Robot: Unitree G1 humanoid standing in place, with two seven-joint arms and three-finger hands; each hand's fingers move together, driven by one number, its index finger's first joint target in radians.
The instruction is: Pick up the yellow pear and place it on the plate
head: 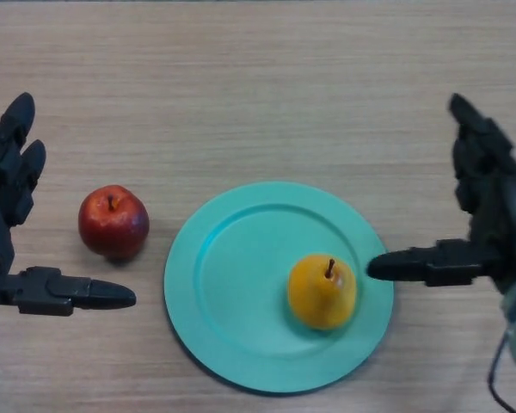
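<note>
A: Any writing, labels, brands or numbers to read here?

B: None. The wooden tabletop (258, 77) is bare grain, with no print or sticker on it.

A: And on the things lying on it?

B: The teal plate (241, 284) carries no mark, and neither the yellow pear (321, 292) nor the red apple (113, 222) shows a sticker. The black left hand (9, 206) and right hand (486, 215) bear no legible lettering either.

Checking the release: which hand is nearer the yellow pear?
Right. The right hand is open just beside the yellow pear on the teal plate, thumb tip near it; the left hand is open beyond the red apple.
</note>
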